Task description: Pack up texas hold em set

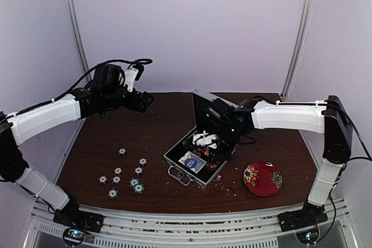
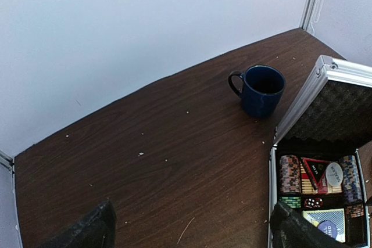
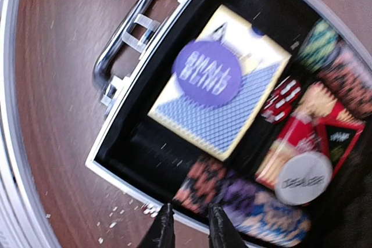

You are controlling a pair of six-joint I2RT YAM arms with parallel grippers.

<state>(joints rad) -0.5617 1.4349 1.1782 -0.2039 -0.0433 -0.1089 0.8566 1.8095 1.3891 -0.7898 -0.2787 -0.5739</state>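
Right claw (image 3: 189, 227) nearly clenched, empty, over open briefcase (image 3: 151, 143) for loading; left claw (image 2: 192, 230) released, parked high far-left; chips (image 1: 138, 188) loose near-left.

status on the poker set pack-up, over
Left gripper open, raised, empty. Right gripper nearly shut over open briefcase, deck inside. Loose chips on table to its left, nothing between.

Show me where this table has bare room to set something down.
The widest bare wood lies on the table between the back wall, the dark blue mug and the loose poker chips. It is crowded around the chips and between the open briefcase and red floral bowl.
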